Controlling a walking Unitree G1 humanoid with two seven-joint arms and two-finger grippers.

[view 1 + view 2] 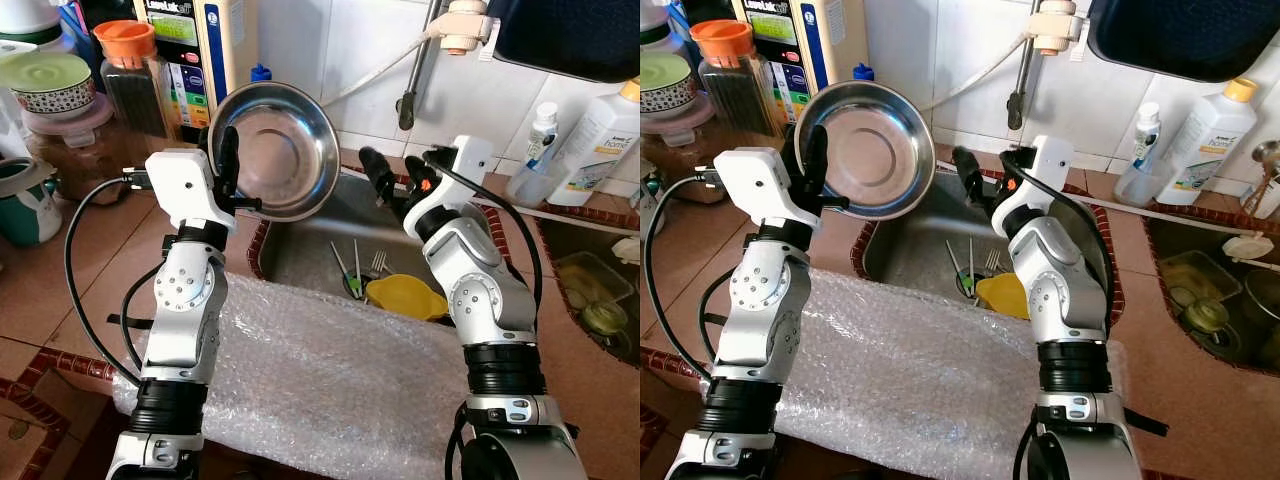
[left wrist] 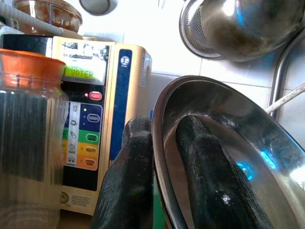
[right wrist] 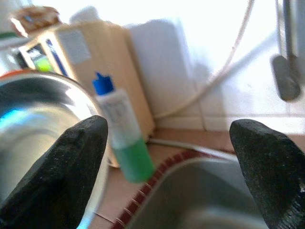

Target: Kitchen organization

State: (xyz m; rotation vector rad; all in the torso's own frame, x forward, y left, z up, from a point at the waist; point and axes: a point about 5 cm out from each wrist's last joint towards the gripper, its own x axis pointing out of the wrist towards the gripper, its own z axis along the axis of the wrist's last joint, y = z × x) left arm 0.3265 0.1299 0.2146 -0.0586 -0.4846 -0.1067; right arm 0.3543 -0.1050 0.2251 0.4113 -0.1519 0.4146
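Two arms reach over a sink [image 1: 300, 262] set in a tiled counter [image 1: 60, 290]. Head views: left tool [image 1: 228, 168] holds a steel bowl [image 1: 275, 150] by its left rim, tilted up on edge, hollow facing the camera, above the sink's far-left corner. One finger lies inside the rim, the other behind it. Right tool [image 1: 392, 178] hangs over the sink's far side, fingers spread wide, holding nothing. Forks [image 1: 355, 268] and a yellow dish [image 1: 406, 296] lie in the sink bottom. Bubble wrap [image 1: 320, 380] covers the near counter edge, under both arms. Far left: jar with orange lid [image 1: 130, 75] and a beige appliance [image 1: 195, 55] against the wall. Far right: white bottles [image 1: 600, 140].

Left wrist view: two black fingers [image 2: 126, 186] pinch the bowl rim [image 2: 159, 157], one on either face. Jar and appliance control panel stand beyond, a metal strainer [image 2: 233, 26] hangs higher on the wall.

Right wrist view: fingers [image 3: 71, 162] well apart, nothing between them. Bowl edge [image 3: 43, 109] shows beside one finger. A small bottle of green liquid with blue cap [image 3: 121, 138] stands at the sink's far corner, just beside the appliance. Tap [image 3: 286, 52] blurred.
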